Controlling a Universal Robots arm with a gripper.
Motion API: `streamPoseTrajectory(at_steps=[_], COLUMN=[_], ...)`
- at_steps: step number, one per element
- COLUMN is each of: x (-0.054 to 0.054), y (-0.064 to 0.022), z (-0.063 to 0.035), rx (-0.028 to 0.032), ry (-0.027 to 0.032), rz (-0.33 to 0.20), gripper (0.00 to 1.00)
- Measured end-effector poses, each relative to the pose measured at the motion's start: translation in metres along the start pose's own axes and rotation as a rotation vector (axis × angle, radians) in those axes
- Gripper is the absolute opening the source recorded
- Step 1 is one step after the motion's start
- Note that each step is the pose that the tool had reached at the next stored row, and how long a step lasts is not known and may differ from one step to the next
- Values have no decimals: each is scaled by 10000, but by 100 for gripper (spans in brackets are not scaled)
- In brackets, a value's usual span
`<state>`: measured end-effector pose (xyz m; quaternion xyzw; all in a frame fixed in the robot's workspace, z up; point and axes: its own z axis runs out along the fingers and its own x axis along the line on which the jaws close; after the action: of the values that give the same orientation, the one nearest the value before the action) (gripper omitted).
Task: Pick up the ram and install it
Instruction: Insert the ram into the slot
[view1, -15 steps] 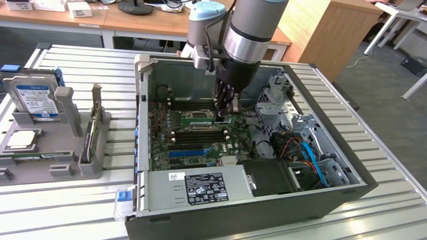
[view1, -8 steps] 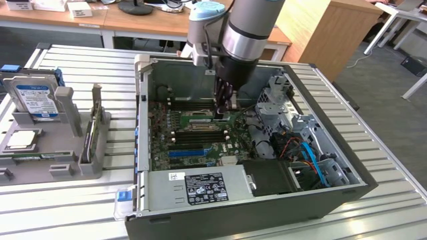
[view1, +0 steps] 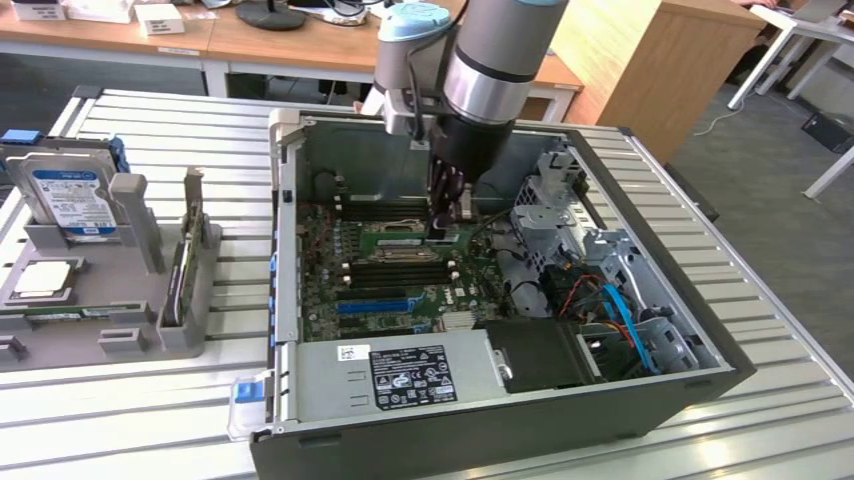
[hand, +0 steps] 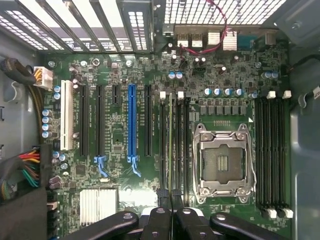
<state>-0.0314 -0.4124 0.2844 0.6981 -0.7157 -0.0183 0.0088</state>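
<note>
Near: power supply (view1: 400, 372) at the near end of the open computer case (view1: 283, 190). Middle: my claw (hand: 170, 196), fingers pressed close, pinching the ram (hand: 171, 145), which stands on edge along the black memory slots (hand: 162, 145), just beside the CPU socket (hand: 223, 161) on the motherboard (hand: 117, 142). Far: wooden desks (view1: 267, 45) beyond the case.

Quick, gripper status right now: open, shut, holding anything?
Gripper: closed on the long, thin green ram stick, seen edge-on, in line with the long black memory slots of the green motherboard.
</note>
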Motion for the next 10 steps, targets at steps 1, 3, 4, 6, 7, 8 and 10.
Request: streamPoseTrajectory(at_steps=[1,3,4,6,7,8,10], x=[0,1,1,1,2,2,2], y=[0,-1,-1,-1,-1,-1,-1], z=[17,51,68,96,103,103,103], rx=[1,1,1,0,0,0,0], ry=[-1,0,-1,0,0,1,1], rz=[0,0,0,0,0,0,0], gripper=[12,12,12,12,12,12,12])
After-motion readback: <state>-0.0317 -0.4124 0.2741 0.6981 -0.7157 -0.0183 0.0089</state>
